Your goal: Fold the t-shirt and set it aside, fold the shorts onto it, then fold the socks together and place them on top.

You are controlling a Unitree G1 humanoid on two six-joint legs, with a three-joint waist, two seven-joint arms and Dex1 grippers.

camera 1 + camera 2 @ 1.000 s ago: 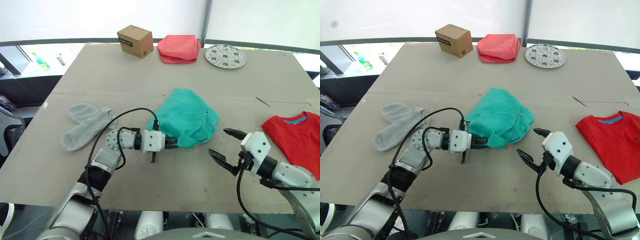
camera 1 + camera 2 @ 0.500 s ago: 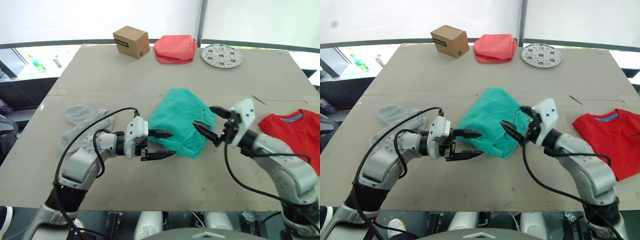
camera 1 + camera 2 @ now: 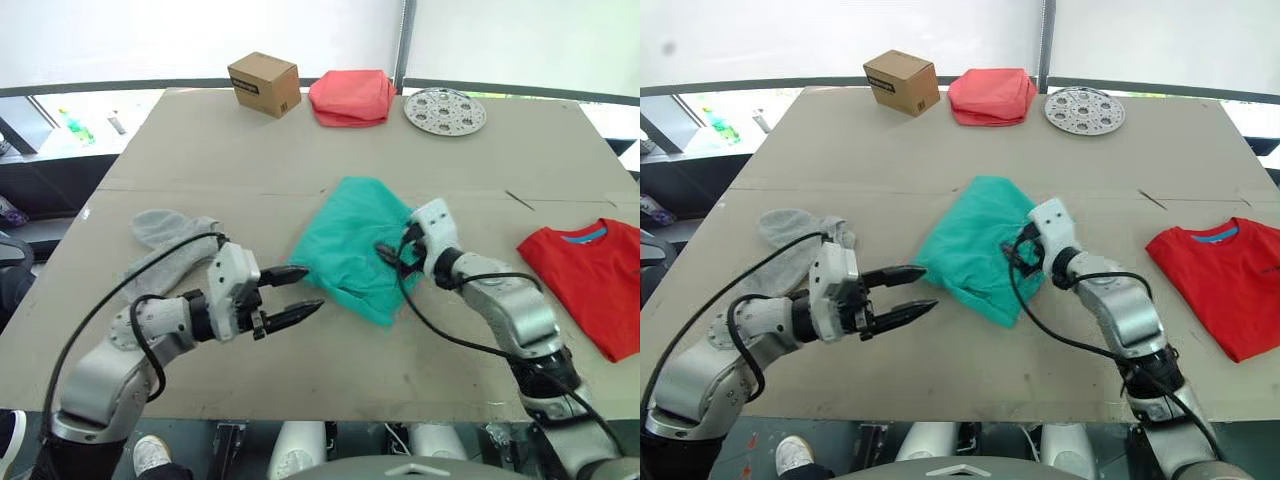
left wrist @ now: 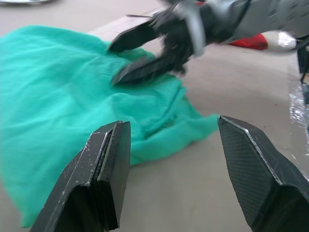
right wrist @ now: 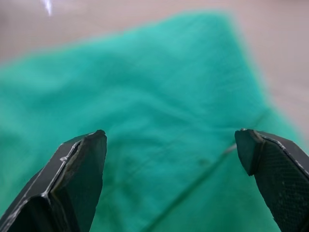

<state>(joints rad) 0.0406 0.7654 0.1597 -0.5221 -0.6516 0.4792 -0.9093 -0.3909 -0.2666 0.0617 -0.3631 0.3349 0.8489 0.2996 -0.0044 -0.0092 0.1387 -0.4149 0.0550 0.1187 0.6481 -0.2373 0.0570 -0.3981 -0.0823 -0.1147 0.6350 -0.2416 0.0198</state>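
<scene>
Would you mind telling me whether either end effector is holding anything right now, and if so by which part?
Nothing is held. The left end effector is open beside the shorts, and the right end effector is open over them.

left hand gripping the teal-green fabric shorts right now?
No, the left hand sits open beside the teal-green fabric shorts, its black fingers spread over bare table with no cloth between them.

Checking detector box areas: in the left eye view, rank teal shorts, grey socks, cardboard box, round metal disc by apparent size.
1. Teal-green fabric shorts
2. Light grey knit socks
3–4. Perforated round metal disc and brown cardboard box look alike; both sit farthest away, so unranked.
</scene>
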